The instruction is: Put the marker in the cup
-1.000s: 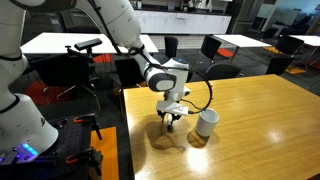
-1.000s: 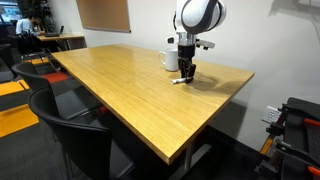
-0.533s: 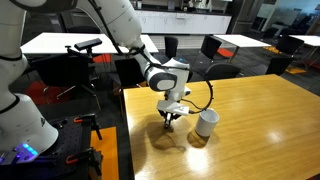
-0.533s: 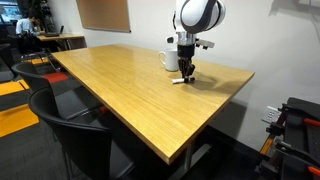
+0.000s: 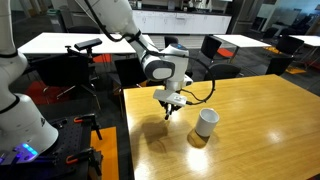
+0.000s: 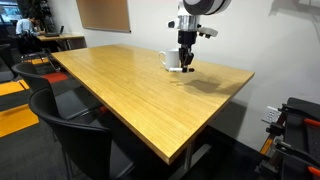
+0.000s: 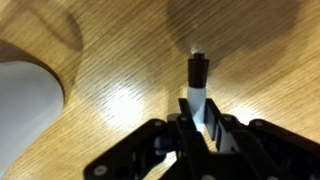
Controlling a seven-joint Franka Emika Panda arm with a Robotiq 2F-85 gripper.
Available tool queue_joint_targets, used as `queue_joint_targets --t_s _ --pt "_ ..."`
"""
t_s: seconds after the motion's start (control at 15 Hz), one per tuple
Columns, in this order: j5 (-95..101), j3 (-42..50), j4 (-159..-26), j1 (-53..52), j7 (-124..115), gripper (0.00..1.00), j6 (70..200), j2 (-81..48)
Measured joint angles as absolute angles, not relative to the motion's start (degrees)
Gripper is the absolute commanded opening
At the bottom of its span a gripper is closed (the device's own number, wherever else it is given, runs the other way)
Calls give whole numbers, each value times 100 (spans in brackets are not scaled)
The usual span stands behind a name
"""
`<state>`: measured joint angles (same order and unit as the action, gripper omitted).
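My gripper [image 5: 168, 110] is shut on the marker [image 7: 196, 82], a thin pale stick with a dark tip, and holds it in the air above the wooden table [image 5: 250, 130]. In the wrist view the marker sticks out from between the fingers [image 7: 198, 125] over the tabletop. The white cup [image 5: 206, 123] stands on the table beside and below the gripper; it shows in the wrist view at the left edge [image 7: 22, 105]. In an exterior view the gripper [image 6: 186, 66] hangs next to the cup [image 6: 170, 60].
The table edge [image 5: 125, 140] lies close to the gripper's side. Black chairs [image 6: 70, 125] stand along the table. Other tables and chairs [image 5: 215, 45] fill the room behind. A dark equipment stand [image 5: 80, 140] sits beside the robot base.
The gripper has risen from the tabletop with the marker in it; before it was low at the table surface next to the cup.
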<state>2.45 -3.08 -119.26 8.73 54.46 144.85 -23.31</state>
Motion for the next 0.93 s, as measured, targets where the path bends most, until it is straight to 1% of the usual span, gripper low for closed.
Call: queue_joint_targets --t_s 0.6,0.93 --pt "195 -287 -12578 805 4294 5 14594 -1307" --pt "984 -37 -12781 615 3172 5 14892 -883"
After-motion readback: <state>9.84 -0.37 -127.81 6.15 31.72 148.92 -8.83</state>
